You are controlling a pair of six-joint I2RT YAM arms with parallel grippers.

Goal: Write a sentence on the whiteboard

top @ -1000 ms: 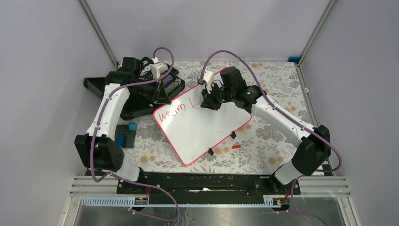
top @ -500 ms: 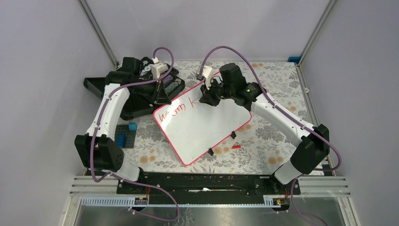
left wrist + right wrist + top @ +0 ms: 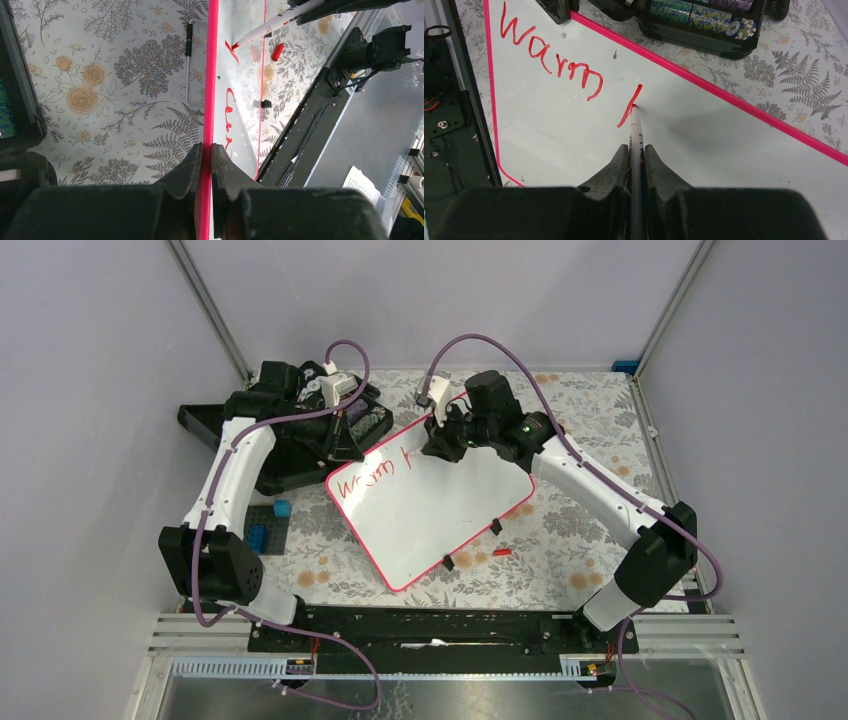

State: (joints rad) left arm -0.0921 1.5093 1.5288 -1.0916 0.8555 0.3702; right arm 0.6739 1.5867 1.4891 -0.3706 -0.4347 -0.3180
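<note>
The whiteboard (image 3: 430,510) is tilted and skewed in the middle of the flowered surface (image 3: 590,430), its far left corner just beside the open black case (image 3: 300,445). The left hand (image 3: 206,148) is clenched on the board's pink rim at that far left edge, one finger above it and one below. The right hand (image 3: 636,149) grasps a white marker (image 3: 636,127) between its closed fingers, barrel pointing forward and down, and the red tip touches the board. Of the sentence (image 3: 549,60), only "Warm" stands in red near the left edge, with one slanted stroke after it where the tip rests. Two small black clips (image 3: 496,526) sit on the near right rim, and a small red cap (image 3: 502,552) lies on the surface just beyond them
</note>
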